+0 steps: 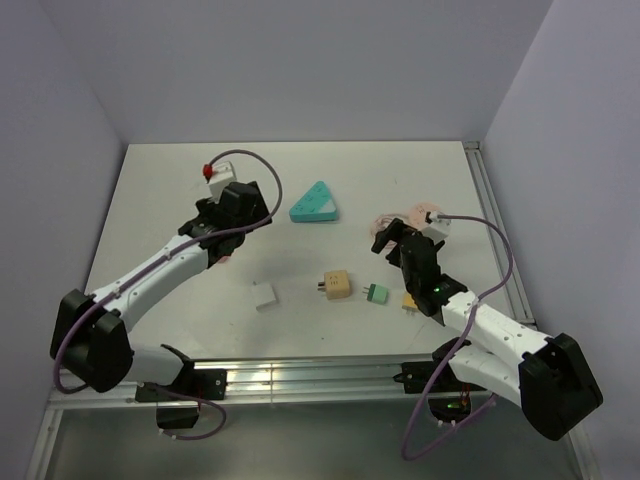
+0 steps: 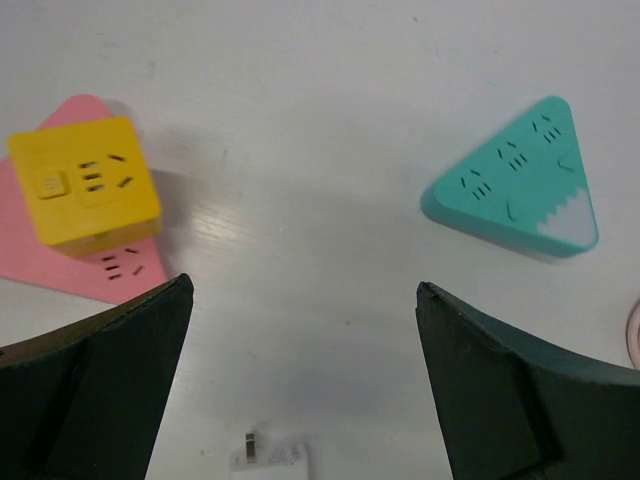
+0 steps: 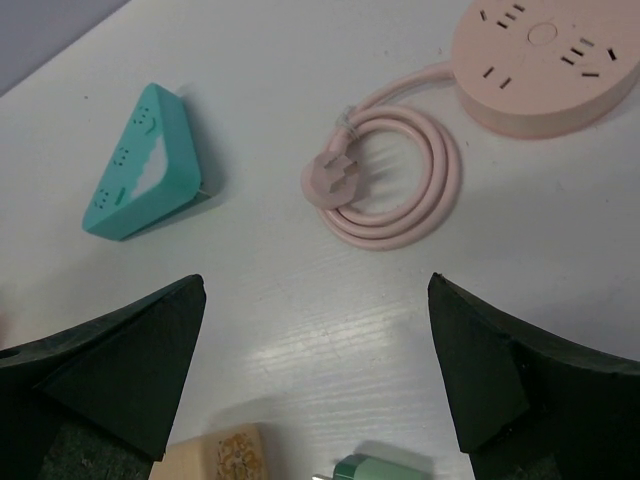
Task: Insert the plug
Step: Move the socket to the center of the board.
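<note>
Bench [image 1: 400, 170]: white, faint wood grain; pale grey-lilac walls [image 1: 300, 70] on 3 sides, metal rail [image 1: 300, 375] along near edge.
Left side: yellow cube socket [image 2: 84, 180] sits on pink triangular strip [image 2: 40, 250], covering part of it. Slot sets + sq. button on cube's top face; one slot set showing on pink below it.
Right side: pink round strip [image 3: 545, 60], slot sets around centre button. Its cord [image 3: 400, 190] coiled just beside it, cord's end fitting [image 3: 330, 178] lying on coil's left edge.

Robotics lab cell, white table [image 1: 180, 190], plain enclosing walls [image 1: 300, 60], aluminium rail [image 1: 320, 375]
</note>
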`<move>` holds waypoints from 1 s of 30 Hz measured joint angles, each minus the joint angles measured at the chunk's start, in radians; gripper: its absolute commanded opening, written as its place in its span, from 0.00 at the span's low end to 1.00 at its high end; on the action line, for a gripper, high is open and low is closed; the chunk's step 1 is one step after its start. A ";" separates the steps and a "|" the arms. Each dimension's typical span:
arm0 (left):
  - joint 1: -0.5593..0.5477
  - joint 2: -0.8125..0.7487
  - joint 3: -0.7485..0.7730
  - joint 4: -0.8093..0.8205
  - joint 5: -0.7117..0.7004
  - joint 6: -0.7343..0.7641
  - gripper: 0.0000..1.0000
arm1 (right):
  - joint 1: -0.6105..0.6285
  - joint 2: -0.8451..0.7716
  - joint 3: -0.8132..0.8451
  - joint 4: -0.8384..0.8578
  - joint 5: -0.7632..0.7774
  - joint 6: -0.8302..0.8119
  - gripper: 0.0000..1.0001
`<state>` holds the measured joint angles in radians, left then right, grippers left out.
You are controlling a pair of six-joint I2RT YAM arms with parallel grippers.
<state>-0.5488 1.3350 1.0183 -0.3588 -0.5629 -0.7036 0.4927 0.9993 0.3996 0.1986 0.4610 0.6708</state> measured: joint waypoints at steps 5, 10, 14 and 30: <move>-0.023 0.122 0.077 0.016 0.051 0.021 0.99 | 0.000 -0.010 0.005 0.020 -0.013 -0.026 0.96; -0.020 0.247 0.190 0.020 0.108 0.037 0.99 | 0.000 -0.010 0.005 0.035 -0.043 -0.038 0.96; -0.020 0.342 0.267 0.036 0.137 0.039 0.99 | 0.000 -0.011 0.005 0.046 -0.066 -0.042 0.97; -0.009 0.578 0.463 0.066 0.209 0.062 1.00 | 0.000 -0.023 0.005 0.075 -0.116 -0.042 0.95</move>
<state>-0.5575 1.9133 1.4811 -0.2924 -0.3534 -0.6418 0.4927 0.9768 0.4046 0.2733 0.3450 0.6289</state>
